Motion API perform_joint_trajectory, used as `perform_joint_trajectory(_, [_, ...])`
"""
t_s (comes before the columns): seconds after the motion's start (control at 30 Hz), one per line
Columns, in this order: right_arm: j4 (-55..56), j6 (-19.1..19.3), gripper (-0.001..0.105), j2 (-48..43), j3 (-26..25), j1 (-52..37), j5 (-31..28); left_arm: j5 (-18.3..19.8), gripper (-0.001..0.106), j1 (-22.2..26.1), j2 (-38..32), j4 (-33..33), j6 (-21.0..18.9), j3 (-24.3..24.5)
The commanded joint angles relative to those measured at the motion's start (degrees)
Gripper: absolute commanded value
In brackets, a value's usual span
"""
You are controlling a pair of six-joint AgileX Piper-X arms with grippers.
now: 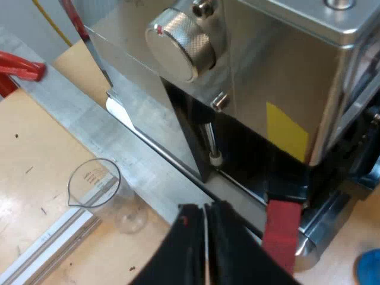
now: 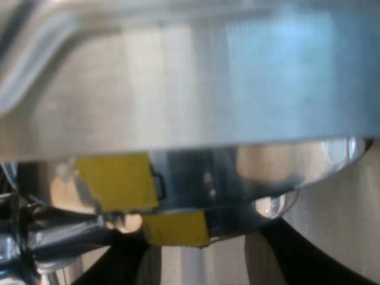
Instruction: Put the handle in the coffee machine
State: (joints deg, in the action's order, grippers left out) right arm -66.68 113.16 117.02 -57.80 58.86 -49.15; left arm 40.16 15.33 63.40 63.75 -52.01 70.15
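The espresso machine (image 1: pixel 279 65) stands close ahead, steel-fronted with a round knurled knob (image 1: pixel 181 43) and a yellow sticker (image 1: pixel 287 130). The holder's handle, ending in red (image 1: pixel 279 228), sticks out from the dark recess at the machine's front. My left gripper (image 1: pixel 205 209) hangs just beside that red end, shut with nothing between its fingers. My right gripper (image 2: pixel 206 237) is pressed up under the machine's shiny steel body (image 2: pixel 190 89); its two black fingers (image 2: pixel 127 258) stand wide apart with only a pale surface between them. Yellow patches (image 2: pixel 116 181) reflect in the chrome there.
A clear measuring glass (image 1: pixel 98 193) stands on the wooden table near the machine's side. The steam wand (image 1: pixel 211 139) hangs below the knob. A red object (image 1: pixel 21 66) lies farther off, and something blue (image 1: pixel 371 267) sits by the machine's base.
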Motion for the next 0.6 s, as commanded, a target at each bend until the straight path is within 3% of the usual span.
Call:
perform_joint_trajectory(0.03, [-6.4, 0.04, 0.036, -2.6, -1.41, -0.28, -0.16, -1.92, 0.001, 0.07, 3.17, -1.35, -0.09, 0.06])
perform_joint_trajectory(0.27, [-6.4, 0.04, 0.036, -2.6, -1.41, -0.28, -0.16, -4.66, 0.001, -0.52, 10.61, -1.44, 4.48, 1.04])
perform_joint_trajectory(0.4, [-6.4, 0.04, 0.036, -2.6, -1.41, -0.28, -0.16, -8.25, 0.001, -2.71, 13.93, -0.81, 7.36, 1.02])
perform_joint_trajectory(0.6, [-6.4, 0.04, 0.036, -2.6, -1.41, -0.28, -0.16, -10.39, 0.001, -5.75, 17.73, -1.01, 7.53, 1.02])
